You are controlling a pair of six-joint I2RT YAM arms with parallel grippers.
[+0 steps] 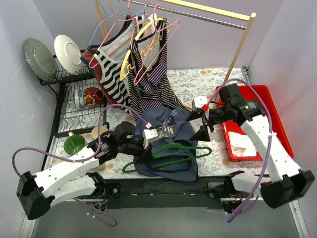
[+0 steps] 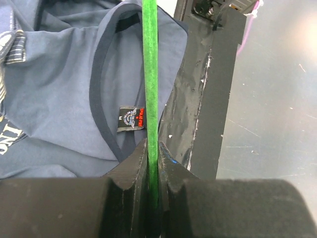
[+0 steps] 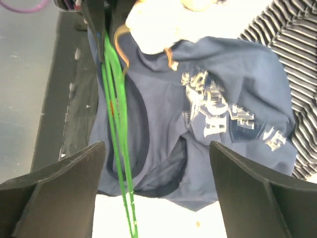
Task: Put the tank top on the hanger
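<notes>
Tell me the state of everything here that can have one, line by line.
tank top: crumpled on the table, not hung.
hanger: held above the tank top, one end gripped.
left gripper: shut on the hanger.
right gripper: open, empty, above the tank top.
purple striped top: hanging from the rail.
white plate: upright in the rack.

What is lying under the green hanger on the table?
The navy tank top lies under the hanger, its neck label showing. The left gripper is shut on the hanger. The table under the cloth is covered, so unseen.
</notes>
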